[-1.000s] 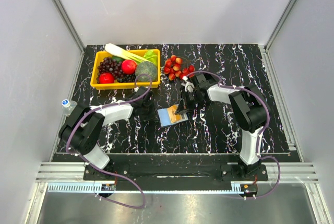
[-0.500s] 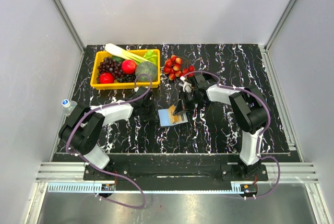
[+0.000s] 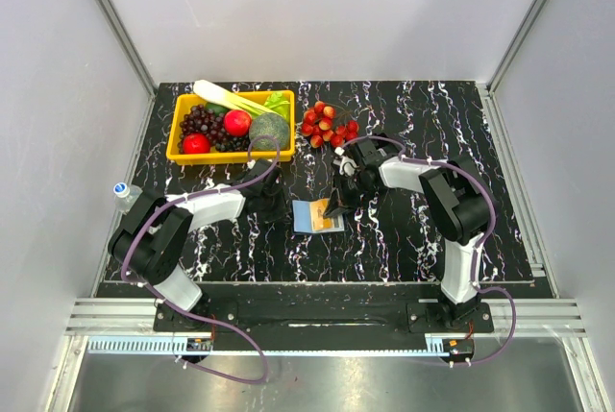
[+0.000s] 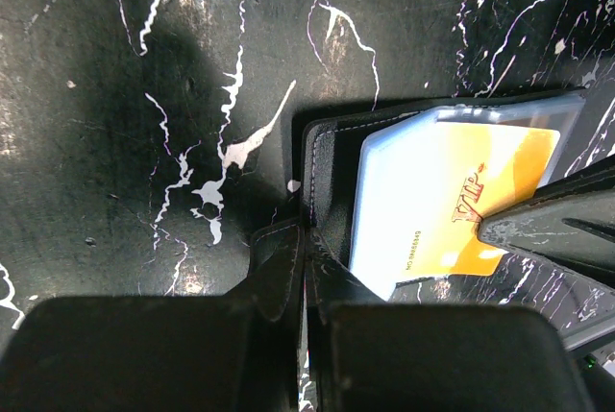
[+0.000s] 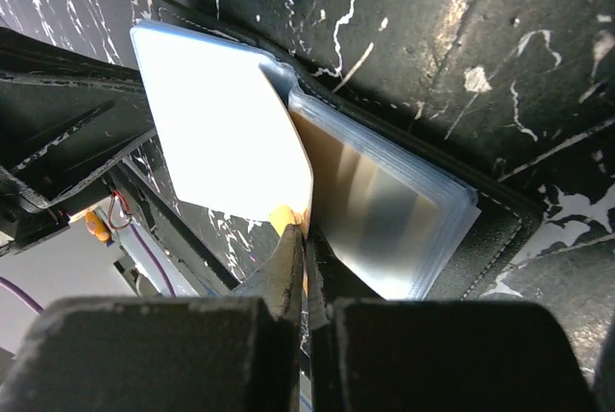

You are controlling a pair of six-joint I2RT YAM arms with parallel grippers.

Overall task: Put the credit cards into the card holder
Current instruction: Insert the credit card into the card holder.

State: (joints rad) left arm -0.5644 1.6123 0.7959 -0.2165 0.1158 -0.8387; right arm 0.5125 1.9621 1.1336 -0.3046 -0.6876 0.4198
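The card holder (image 3: 307,218) lies open at the middle of the table, black outside (image 4: 332,148) with light-blue sleeves inside. My left gripper (image 4: 306,244) is shut on its black cover at the left edge; from above it (image 3: 288,210) sits just left of the holder. An orange-gold credit card (image 4: 480,196) lies slantwise on the top sleeve, part of it inside. My right gripper (image 5: 307,234) is shut on that card's orange corner (image 5: 285,216), at the holder's right side (image 3: 333,207). Clear stacked sleeves (image 5: 404,230) fan out beside it.
A yellow basket (image 3: 174,151) with grapes, apples and greens stands at the back left. Strawberries (image 3: 327,124) lie in a heap just behind the right arm. A small bottle (image 3: 123,191) stands at the table's left edge.
My right gripper has moved a little nearer and leftwards with the card, pushing it over the sleeve. The holder has turned slightly flatter. The left arm has held still.
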